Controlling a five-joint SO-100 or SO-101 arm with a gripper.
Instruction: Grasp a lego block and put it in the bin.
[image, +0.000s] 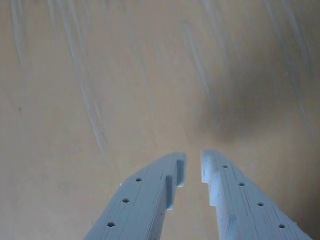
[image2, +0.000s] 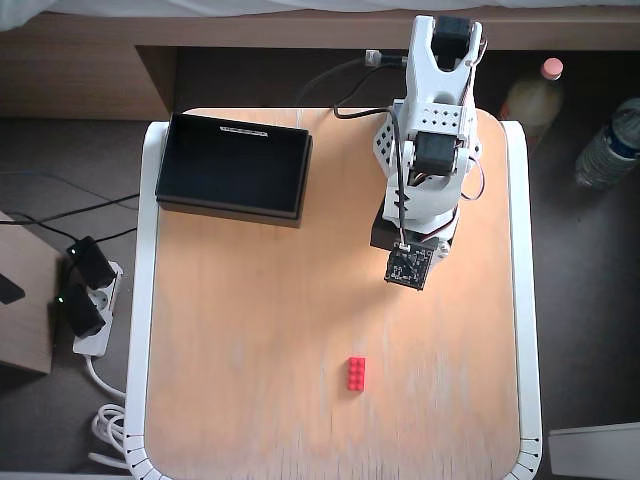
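Note:
The red lego block (image2: 356, 373) lies flat on the wooden table, toward the near middle in the overhead view. The black bin (image2: 230, 210) stands at the table's far left corner, its inside dark and nothing showing in it. The white arm (image2: 430, 150) is folded at the far right, well away from both. In the wrist view my gripper (image: 193, 162) hovers over bare wood, its two white fingers (image: 150, 195) almost together with a thin gap and nothing between them. Neither block nor bin shows in the wrist view.
The table (image2: 250, 330) has a white raised rim (image2: 148, 300). Off the table, two bottles (image2: 530, 95) (image2: 608, 145) stand at the right. A power strip (image2: 85, 300) with plugs and cables lies at the left.

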